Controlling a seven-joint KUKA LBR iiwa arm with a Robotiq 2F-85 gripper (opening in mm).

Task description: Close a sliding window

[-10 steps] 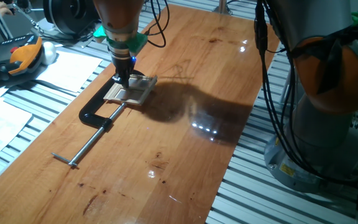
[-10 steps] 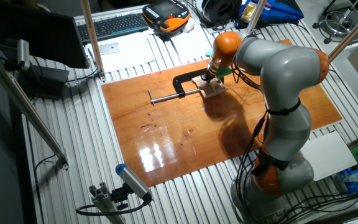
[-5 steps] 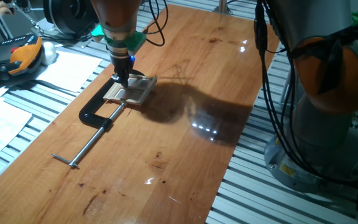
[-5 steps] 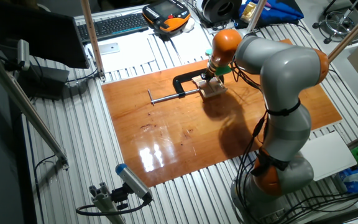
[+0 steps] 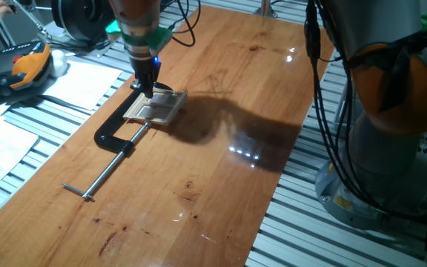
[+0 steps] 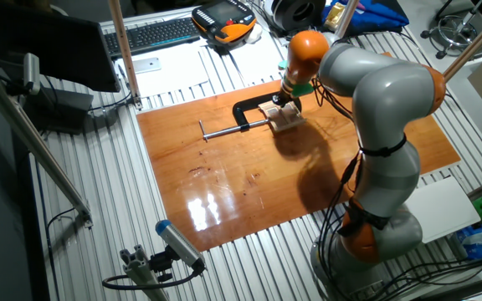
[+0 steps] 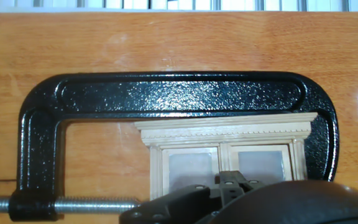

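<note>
1. Compared with a second before, the gripper [image 5: 145, 87] had risen a little and now hovered just above the sliding window [image 5: 156, 107].
2. Its fingers looked close together and held nothing.
3. The sliding window lay flat, pinned by the black C-clamp [image 7: 166, 96] on the wooden table [image 5: 228, 170].
4. Probably the push was finished.

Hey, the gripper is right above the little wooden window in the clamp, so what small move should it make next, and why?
Probably a short rise. In one fixed view the gripper hangs over the far edge of the sliding window, which the black clamp pins to the board. The hand view shows both panes just ahead of the fingers, though contact cannot be confirmed. Lifting away from the sash would let it move clear.
</note>
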